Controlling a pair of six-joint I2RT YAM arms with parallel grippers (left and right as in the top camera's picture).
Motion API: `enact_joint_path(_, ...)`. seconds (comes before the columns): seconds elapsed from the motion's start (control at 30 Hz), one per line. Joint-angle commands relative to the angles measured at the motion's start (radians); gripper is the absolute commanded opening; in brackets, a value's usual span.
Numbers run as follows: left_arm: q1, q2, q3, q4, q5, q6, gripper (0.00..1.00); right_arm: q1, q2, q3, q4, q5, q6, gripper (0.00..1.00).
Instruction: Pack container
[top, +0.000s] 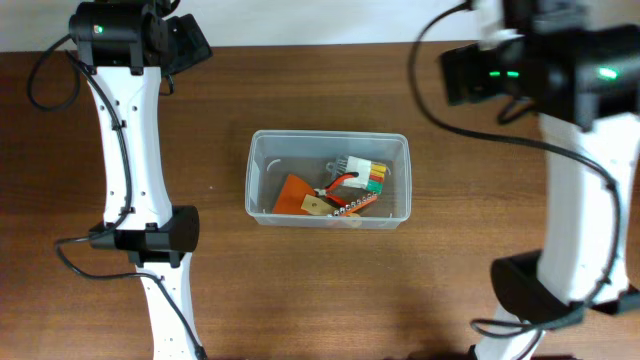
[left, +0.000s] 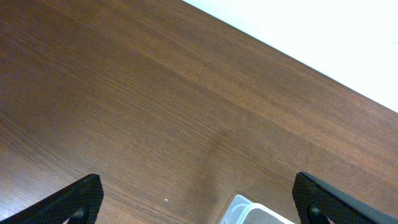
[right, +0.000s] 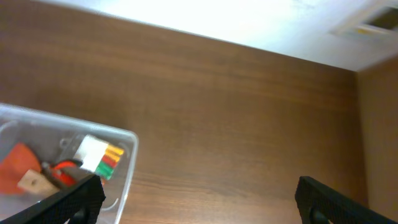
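The clear plastic container (top: 266, 176) stands at the middle of the wooden table. It holds an orange scraper (top: 293, 192), a white holder with coloured bits (top: 366, 172) and a red-handled tool (top: 345, 200). My left gripper (left: 199, 202) is open and empty, raised over bare table at the far left; a corner of the container (left: 244, 210) shows between its fingers. My right gripper (right: 202, 202) is open and empty, raised at the far right; the container (right: 127, 155) and its contents show at the left of its view.
The white wall edge (left: 323, 37) runs along the table's far side. Both arm bases (top: 150, 235) (top: 550, 285) stand at the left and right of the container. Black cables loop near each arm.
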Motion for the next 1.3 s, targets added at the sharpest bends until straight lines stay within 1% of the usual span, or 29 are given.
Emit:
enact_joint_path(0.0,0.001,-0.024,0.011,0.0,-0.008,0.009,0.99,-0.027,-0.097,0.015,-0.006,0.0,0.065,0.99)
enact_joint_path(0.17,0.001,-0.024,0.011,0.0,-0.008,0.009,0.99,-0.034,-0.242,-0.051,-0.006,0.018,0.076,0.99)
enact_joint_path(0.27,0.001,-0.024,0.011,0.0,-0.008,0.009,0.99,-0.034,-0.353,-0.152,-0.006,0.103,0.127,0.99)
enact_joint_path(0.37,0.001,-0.024,0.011,0.0,-0.008,0.009,0.99,-0.034,-0.49,-0.32,-0.006,0.194,0.216,0.99)
enact_joint_path(0.53,0.001,-0.024,0.011,0.0,-0.008,0.009,0.99,-0.034,-0.694,-0.615,0.017,0.238,0.333,0.99)
enact_joint_path(0.6,0.001,-0.024,0.011,-0.001,-0.008,0.009,0.99,-0.033,-0.775,-0.731,0.064,0.247,0.356,0.99)
enact_joint_path(0.8,0.0,-0.024,0.011,0.0,-0.008,0.009,0.99,-0.004,-1.029,-1.069,0.28,0.24,0.355,0.99)
enact_joint_path(0.87,0.001,-0.024,0.011,0.0,-0.008,0.009,0.99,0.004,-1.125,-1.183,0.346,0.215,0.356,0.99)
enact_joint_path(0.93,0.001,-0.024,0.011,0.0,-0.008,0.009,0.99,0.004,-1.194,-1.257,0.404,0.17,0.356,0.99)
enact_joint_path(1.07,0.001,-0.024,0.011,0.0,-0.008,0.009,0.99,0.004,-1.292,-1.352,0.503,0.134,0.356,0.99)
enact_joint_path(1.27,0.001,-0.024,0.011,0.0,-0.008,0.009,0.99,0.004,-1.305,-1.363,0.499,0.126,0.356,0.99)
